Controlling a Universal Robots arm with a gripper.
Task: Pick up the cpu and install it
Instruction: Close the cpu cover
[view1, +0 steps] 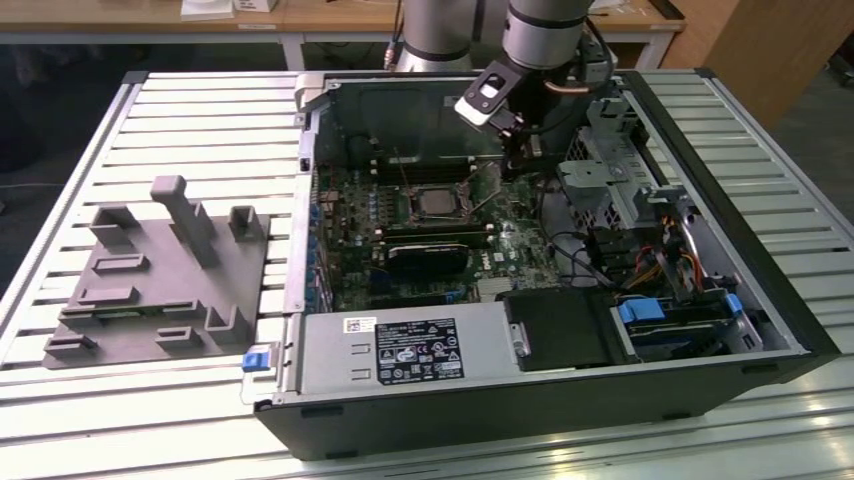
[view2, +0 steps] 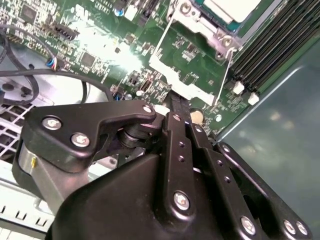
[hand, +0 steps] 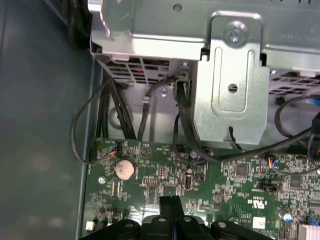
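The cpu, a small silvery square, lies flat in the socket on the green motherboard inside the open computer case; in the second wrist view its pale top plate shows inside the metal socket frame. My gripper hangs inside the case just to the exterior view's right of the socket. Its black fingers are pressed together with nothing between them. Their tips hover close above the board beside the raised load plate and its thin wire lever.
A metal drive cage with black cables stands beside the gripper. Memory slots and a coin battery lie near the socket. The grey fixture plate with upright blocks sits on the slatted table at the exterior view's left.
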